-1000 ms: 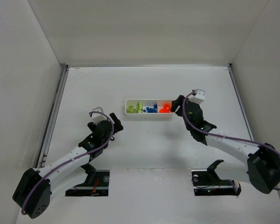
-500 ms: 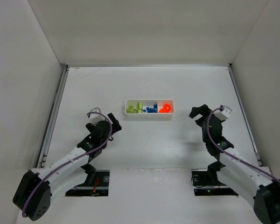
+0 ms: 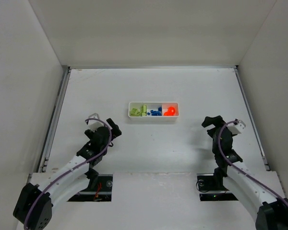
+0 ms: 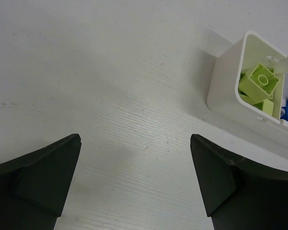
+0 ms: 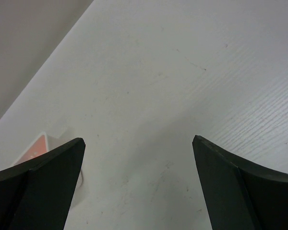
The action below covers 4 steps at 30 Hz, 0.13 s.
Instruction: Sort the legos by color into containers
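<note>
Black plastic fingers (image 4: 38,177) of the left tool (image 4: 135,140) stand wide apart, and we see nothing between them but the bare white surface (image 4: 110,72). This tool hangs near and to the left of the tray (image 3: 153,119), apart from it; in its wrist view the tray's left end sits just past the right fingertip, untouched. The right tool (image 5: 138,139) is likewise spread, its two dark fingers holding nothing. It hangs near and to the right of the tray, a little farther off, and its wrist view catches only a corner of the tray's right end, showing orange, behind one finger. The tray itself lies flat on the surface, long side across, between the two tools and beyond them both. Inside it we find the green legos (image 3: 138,111) at the left end, the blue legos (image 3: 156,112) in the middle and the orange-red legos (image 3: 170,110) at the right end, each colour in a section of its own. From the left wrist we make out one lime brick with its hollow underside facing up, resting on others.
</note>
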Motion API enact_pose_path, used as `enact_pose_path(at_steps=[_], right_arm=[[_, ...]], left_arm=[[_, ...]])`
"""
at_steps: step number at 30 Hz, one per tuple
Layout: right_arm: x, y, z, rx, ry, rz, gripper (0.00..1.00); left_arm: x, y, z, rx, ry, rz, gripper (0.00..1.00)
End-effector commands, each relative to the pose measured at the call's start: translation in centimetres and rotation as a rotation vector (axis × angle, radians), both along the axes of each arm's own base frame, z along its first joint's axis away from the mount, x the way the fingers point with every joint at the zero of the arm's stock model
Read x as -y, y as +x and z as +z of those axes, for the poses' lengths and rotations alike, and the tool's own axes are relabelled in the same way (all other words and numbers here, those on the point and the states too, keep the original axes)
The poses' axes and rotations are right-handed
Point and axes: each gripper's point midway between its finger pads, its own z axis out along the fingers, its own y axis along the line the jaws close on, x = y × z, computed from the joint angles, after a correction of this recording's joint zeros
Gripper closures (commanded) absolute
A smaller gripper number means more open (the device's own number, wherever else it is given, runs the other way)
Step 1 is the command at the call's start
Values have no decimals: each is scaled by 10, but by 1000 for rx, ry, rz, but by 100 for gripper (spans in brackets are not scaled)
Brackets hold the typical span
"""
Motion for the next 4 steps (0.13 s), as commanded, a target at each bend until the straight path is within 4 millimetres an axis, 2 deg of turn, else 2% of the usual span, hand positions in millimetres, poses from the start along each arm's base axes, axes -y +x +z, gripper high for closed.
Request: enact_pose_path(at_steps=[1,4], right_arm=[[-2,2,9,60,47,7,0],[-3,1,10,75,53,12,0]], left_arm=[[3,1,3,10,-11,-10,0],[6,0,-1,3,-5,-20,0]])
